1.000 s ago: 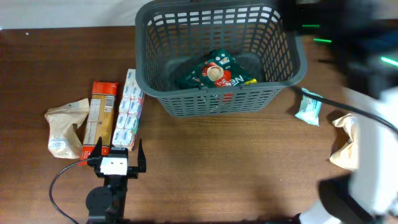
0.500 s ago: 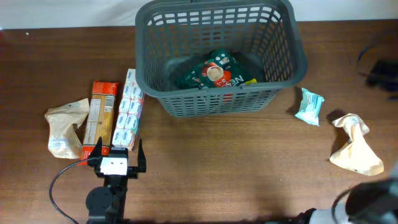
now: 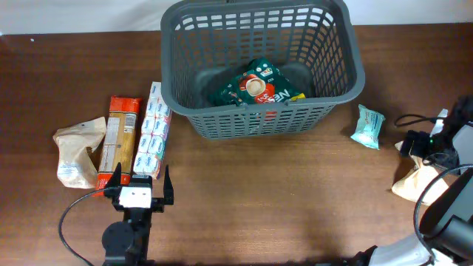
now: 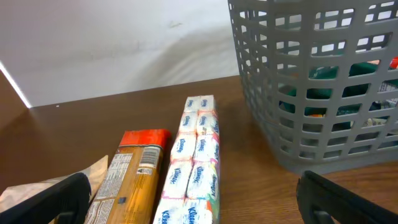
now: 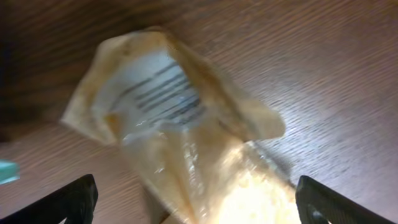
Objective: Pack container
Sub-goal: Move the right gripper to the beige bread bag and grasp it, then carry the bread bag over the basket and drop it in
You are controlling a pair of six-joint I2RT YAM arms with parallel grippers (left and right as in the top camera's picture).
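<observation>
Right gripper (image 5: 198, 199), spread wide, hangs right over a crumpled tan bag (image 5: 180, 124). Left gripper (image 3: 141, 176) gapes too, the big dark-grey slotted plastic basket (image 3: 259, 118) ahead, to its right.

Overhead view: fixed high, facing straight down on the whole brown surface (image 3: 281, 199), with the container (image 3: 259, 122) at the far edge. Left wrist view: low and near the surface, facing almost level toward the container's slotted side and the white wall (image 4: 124, 50); shares the container, tissue packs (image 4: 196, 155) and orange box (image 4: 134, 177) with the overhead. Right wrist view: very close, facing down on a tan crumpled bag (image 5: 180, 137), which the overhead shows at its right edge.
</observation>
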